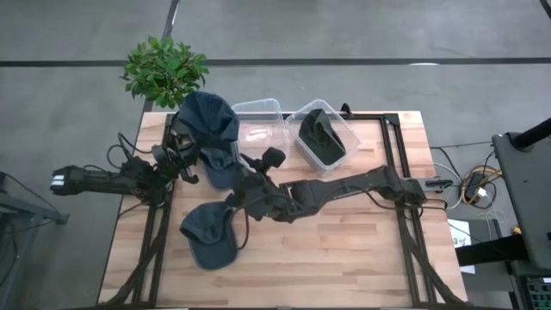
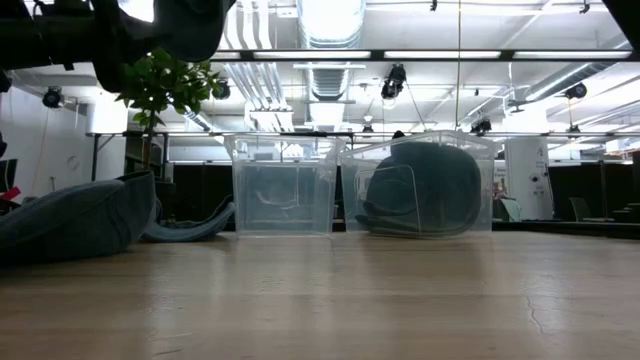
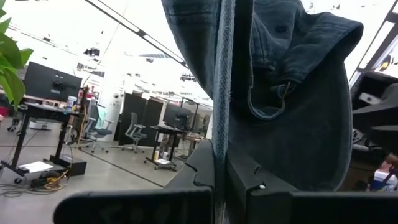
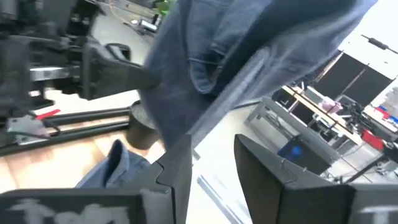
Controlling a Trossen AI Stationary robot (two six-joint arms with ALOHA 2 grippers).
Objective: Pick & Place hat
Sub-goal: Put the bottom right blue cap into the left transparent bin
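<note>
Hat (image 1: pixel 209 129) is hanging clamped in the left gripper (image 1: pixel 182 148), raised for binning, while the right gripper (image 1: pixel 244 191) is gaping beside it.

One blue denim hat (image 1: pixel 209 129) is held raised and draped near the table's (image 1: pixel 344 250) rear left, a second blue hat (image 1: pixel 209 232) lies flat on its front left, and a dark hat (image 1: pixel 322 138) is seen sitting inside a clear bin (image 1: pixel 301 116).
</note>
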